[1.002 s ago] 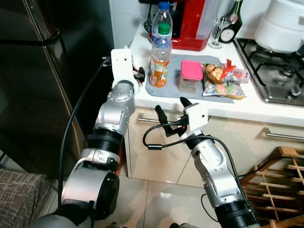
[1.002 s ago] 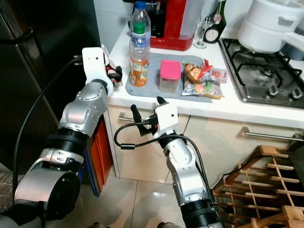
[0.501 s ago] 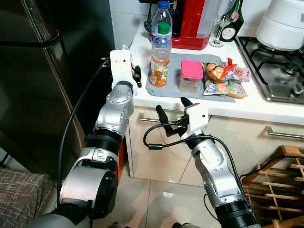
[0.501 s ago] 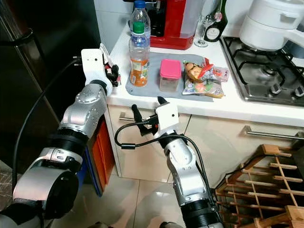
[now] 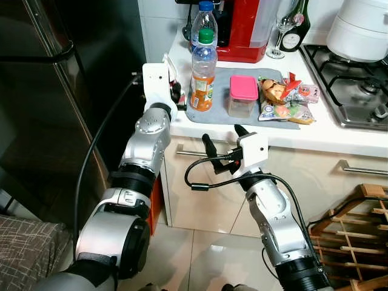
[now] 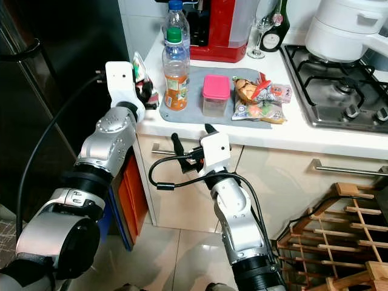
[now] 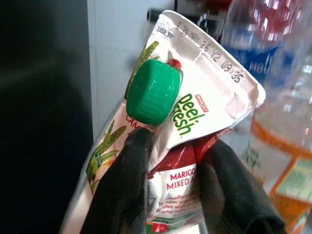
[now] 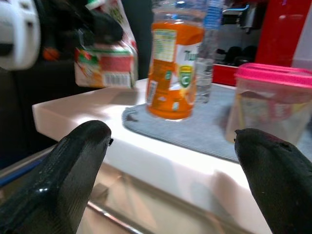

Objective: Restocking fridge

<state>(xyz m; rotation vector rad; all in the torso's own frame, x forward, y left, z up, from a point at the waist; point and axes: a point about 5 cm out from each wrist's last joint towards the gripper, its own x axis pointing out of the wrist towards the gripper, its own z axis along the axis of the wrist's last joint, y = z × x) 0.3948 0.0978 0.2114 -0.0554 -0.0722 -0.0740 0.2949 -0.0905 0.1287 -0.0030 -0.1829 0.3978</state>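
the left gripper (image 7: 170,161) is up by the left edge of the white counter (image 5: 315,136), close to the dark fridge (image 5: 48,109). its two black fingers (image 7: 124,187) are squeezed on a juice carton (image 7: 195,117), one finger on each side of it. the carton is white and red with a green screw cap (image 7: 153,91), and the words on it say mixed. it sits up in the air between the fingers, just beside the orange juice bottle (image 5: 203,73)

the right gripper (image 5: 221,145) is lower down, in front of the counter edge, above a drawer handle (image 5: 188,154). its two fingers (image 8: 73,170) are spread wide apart and nothing is in them. they touch nothing

a grey mat (image 5: 242,115) lies on the counter. on it stand the orange juice bottle with a green cap, a clear tub with a pink lid (image 5: 244,96), and some bright snack bags (image 5: 288,100). a water bottle with a blue cap (image 5: 205,18) stands behind the juice bottle, next to a red machine (image 5: 248,30). a stove (image 5: 351,85) is off to the right with a white pot (image 5: 361,27) on it. a wooden rack (image 5: 357,236) stands on the floor
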